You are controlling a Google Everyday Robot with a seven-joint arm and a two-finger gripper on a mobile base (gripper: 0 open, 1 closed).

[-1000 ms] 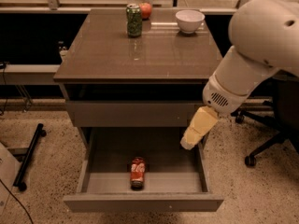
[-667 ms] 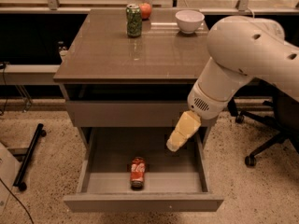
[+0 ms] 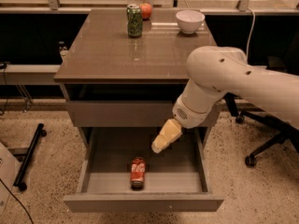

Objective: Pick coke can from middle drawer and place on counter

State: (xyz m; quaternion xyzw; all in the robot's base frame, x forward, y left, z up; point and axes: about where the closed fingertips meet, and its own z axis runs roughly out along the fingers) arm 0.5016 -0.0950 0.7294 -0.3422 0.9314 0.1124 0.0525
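Coke can [image 3: 137, 171] — lying front-centre in open middle drawer [image 3: 140, 202], nothing over it. Gripper [image 3: 158, 147]: open, empty, above drawer, up-right of can. Counter [image 3: 135, 55]: green can [image 3: 134, 20], apple [image 3: 146, 9], white bowl [image 3: 190, 21] at rear. Since earlier — gripper shifted left, nearer can.

The coke can [image 3: 137, 172] lies near the front of the open drawer [image 3: 140, 202], the hand [image 3: 159, 146] hangs over the drawer behind and right of it, and at the tabletop's [image 3: 107, 55] back stand, left to right, a second can [image 3: 134, 20], apple [image 3: 146, 10] and bowl [image 3: 189, 21].
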